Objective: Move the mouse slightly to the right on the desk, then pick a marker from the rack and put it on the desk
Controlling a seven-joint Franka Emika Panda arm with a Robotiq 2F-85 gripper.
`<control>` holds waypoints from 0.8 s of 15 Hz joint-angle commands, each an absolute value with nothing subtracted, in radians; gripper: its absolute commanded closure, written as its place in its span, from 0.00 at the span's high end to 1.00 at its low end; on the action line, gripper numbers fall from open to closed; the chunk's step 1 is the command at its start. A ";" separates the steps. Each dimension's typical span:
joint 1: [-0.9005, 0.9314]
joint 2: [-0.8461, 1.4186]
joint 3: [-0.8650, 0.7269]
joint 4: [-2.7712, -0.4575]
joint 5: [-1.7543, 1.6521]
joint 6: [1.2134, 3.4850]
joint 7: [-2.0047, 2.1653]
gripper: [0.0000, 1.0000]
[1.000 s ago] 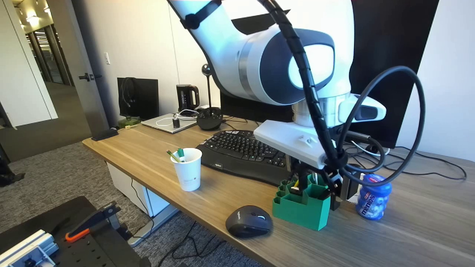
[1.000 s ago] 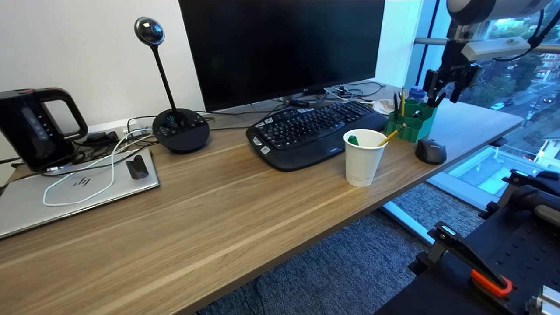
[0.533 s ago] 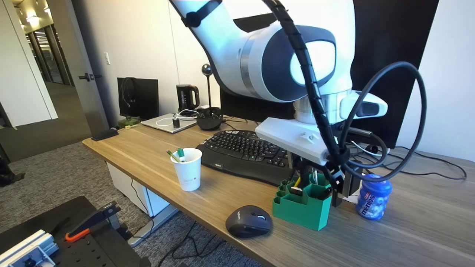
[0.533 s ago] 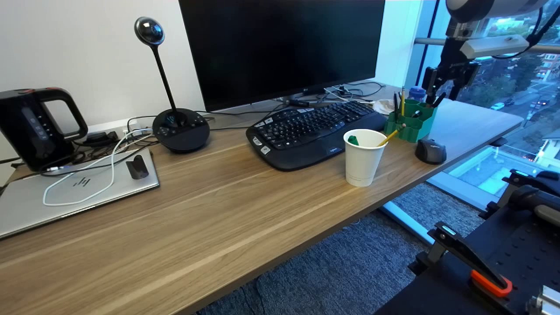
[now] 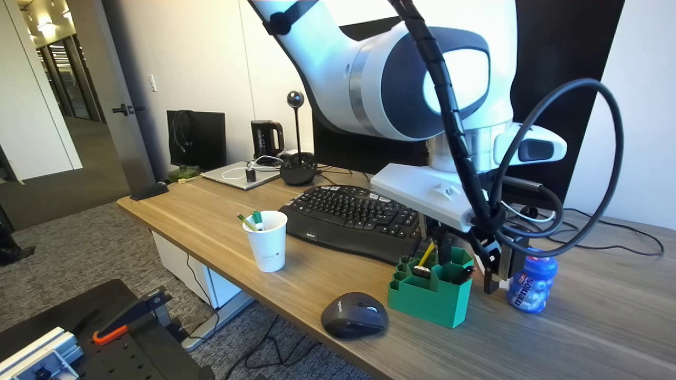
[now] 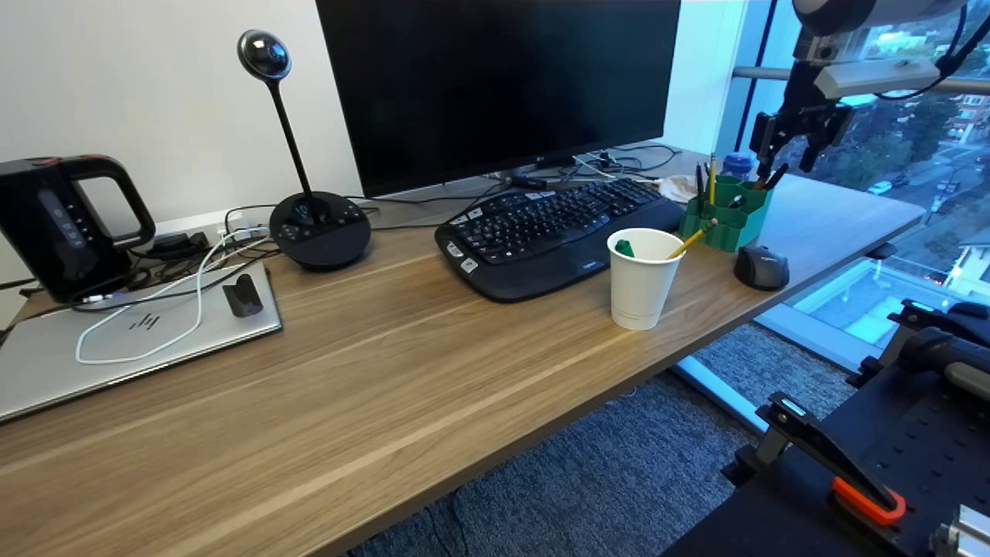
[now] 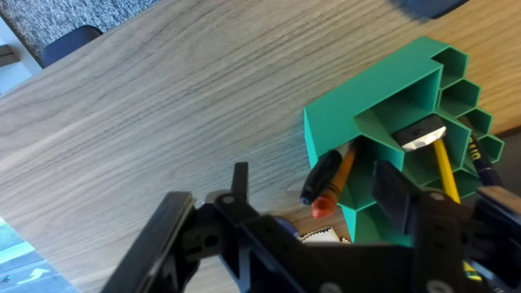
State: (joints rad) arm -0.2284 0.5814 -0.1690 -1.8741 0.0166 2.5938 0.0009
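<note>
One black-capped marker (image 7: 321,175): tilted in the green rack (image 7: 338,106), its cap jutting past the rim, right of centre in the wrist view and a little below the middle; an orange pencil (image 7: 336,187) leans just beside it, apparently in the same compartment.
Marker, handling: probably light, stiff and hardly fragile, with a smooth barrel that could slip or roll once laid down.
Marker, hold: best across the exposed upper part, as near the barrel as the rim allows, since a tug on the cap alone might pull it off; the pencil could get caught in the same squeeze.
Green rack, handling: looks thin-walled and likely light, so it may drag or tip if the marker binds.
Gripper (image 7: 313,179): fingers (image 7: 240,179) spread wide, holding nothing; marker and pencil show in the gap.
Arm (image 5: 406,89): reaches in from the top of the frame in an exterior view, wrist pointing down right of centre, one finger over the rack, its mate beyond the rack's right side, near the blue bottle (image 5: 532,293).
Mouse (image 5: 354,315): on the desk (image 5: 597,338), lower centre, near the rack but apart; whether its shift is done cannot be told, though the marker pick seems the step in hand.
</note>
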 commanded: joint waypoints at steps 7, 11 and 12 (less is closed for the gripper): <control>-0.213 0.572 -0.187 -1.868 0.012 2.605 0.061 0.53; -0.218 0.564 -0.179 -1.874 0.022 2.602 0.055 0.53; -0.220 0.562 -0.176 -1.874 0.025 2.598 0.053 0.53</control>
State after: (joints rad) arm -0.2167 0.5812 -0.1844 -1.8666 0.0126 2.5939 0.0510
